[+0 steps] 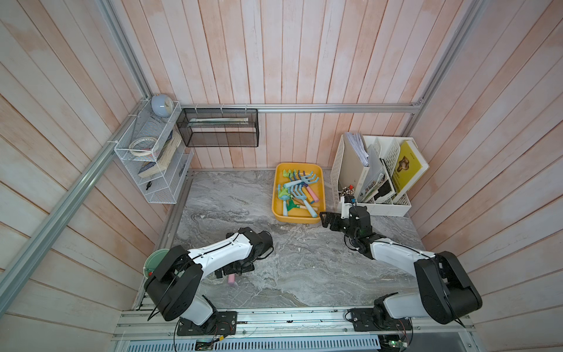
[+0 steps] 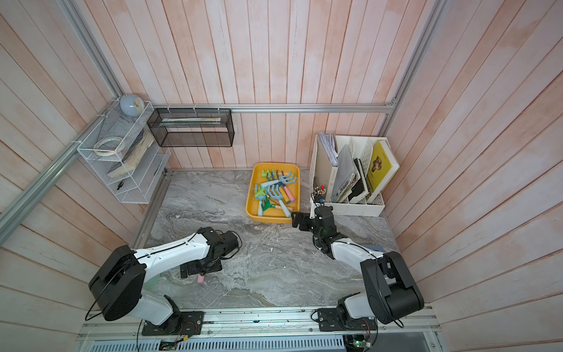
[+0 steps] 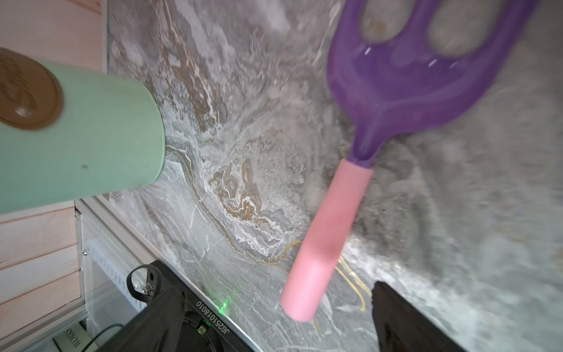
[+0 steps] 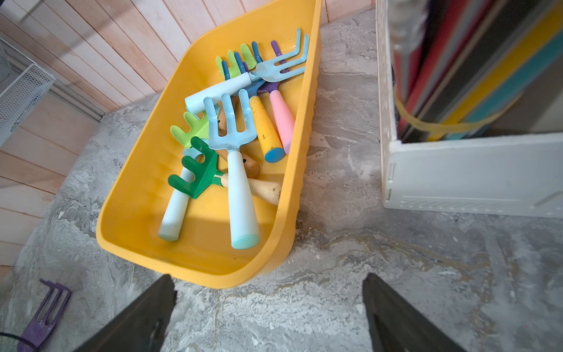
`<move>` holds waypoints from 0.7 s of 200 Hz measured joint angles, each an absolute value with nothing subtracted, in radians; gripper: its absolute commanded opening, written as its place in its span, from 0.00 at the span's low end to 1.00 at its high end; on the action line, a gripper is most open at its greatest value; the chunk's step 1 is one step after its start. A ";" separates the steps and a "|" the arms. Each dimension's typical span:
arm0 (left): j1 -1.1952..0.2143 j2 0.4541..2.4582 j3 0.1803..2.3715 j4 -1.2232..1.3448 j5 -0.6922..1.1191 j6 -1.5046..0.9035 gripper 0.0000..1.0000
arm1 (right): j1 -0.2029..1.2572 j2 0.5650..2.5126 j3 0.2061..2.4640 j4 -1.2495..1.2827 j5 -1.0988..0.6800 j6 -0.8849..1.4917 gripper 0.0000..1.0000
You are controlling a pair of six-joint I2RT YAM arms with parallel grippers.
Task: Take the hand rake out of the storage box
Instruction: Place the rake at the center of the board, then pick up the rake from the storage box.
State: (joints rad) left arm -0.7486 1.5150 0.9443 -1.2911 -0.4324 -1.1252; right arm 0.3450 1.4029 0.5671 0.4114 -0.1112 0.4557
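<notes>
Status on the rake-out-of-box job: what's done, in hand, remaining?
Done: one purple rake with a pink handle lies on the table, outside the storage box. In hand: nothing. The left gripper is open above that rake, and the right gripper is open by the box's near corner. Left: if one rake was the goal, probably nothing; several other rakes are in the box.

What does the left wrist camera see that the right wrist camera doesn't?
Only the left wrist view: a mint-green container and the pink handle of the purple hand rake. Only the right wrist view: the yellow storage box holding more hand rakes, and a white file organizer. Both: the purple hand rake's head, lying on the marble tabletop.
</notes>
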 measured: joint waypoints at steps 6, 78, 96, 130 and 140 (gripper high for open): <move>-0.748 1.510 0.973 -1.300 -0.449 -1.124 1.00 | 0.345 1.403 0.567 0.411 -0.111 0.457 0.98; -0.656 1.460 1.135 -0.778 -0.390 -0.813 1.00 | 0.347 1.297 0.564 0.347 -0.076 0.490 0.98; -0.614 1.523 1.172 -0.617 -0.324 -0.769 1.00 | 0.347 1.255 0.557 0.322 -0.047 0.495 0.98; -0.641 1.758 1.367 -0.408 -0.227 -0.740 1.00 | 0.347 1.217 0.537 0.287 0.004 0.517 0.98; -0.653 1.827 1.426 -0.371 -0.204 -0.740 1.00 | 0.347 1.217 0.533 0.276 0.015 0.522 0.98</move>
